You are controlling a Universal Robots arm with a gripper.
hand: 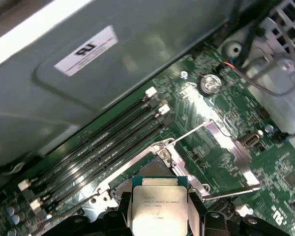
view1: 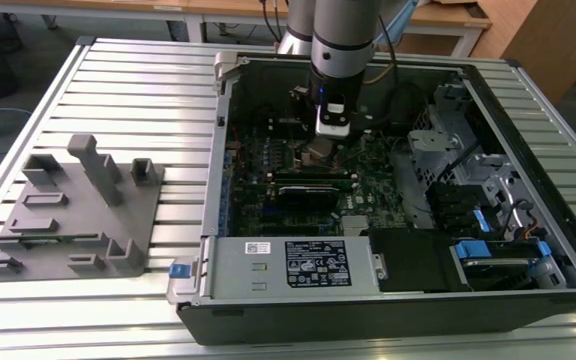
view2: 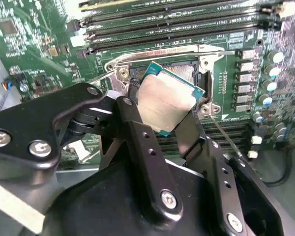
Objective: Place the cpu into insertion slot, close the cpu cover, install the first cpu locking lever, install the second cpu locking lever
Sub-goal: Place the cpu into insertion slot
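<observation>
My gripper [view1: 330, 139] reaches down inside the open computer case [view1: 218, 150], over the green motherboard. It is shut on the cpu [view2: 163, 100], a small square chip with a pale metal face, pinched at two opposite edges by the black fingers [view2: 133, 120]. The cpu [hand: 160, 205] hangs tilted just above the insertion slot [view2: 186, 69], apart from its silver rim. The cpu cover [hand: 229, 150] stands swung open beside the insertion slot [hand: 155, 169]. A thin wire lever [hand: 187, 133] sticks out raised next to it.
Long memory slots [view2: 177, 24] run along one side of the socket. A grey power-supply box [view1: 288, 266] closes the case's near end and a drive cage [view1: 468, 187] fills the exterior view's right. A grey fixture [view1: 78, 210] sits on the slatted table outside the case.
</observation>
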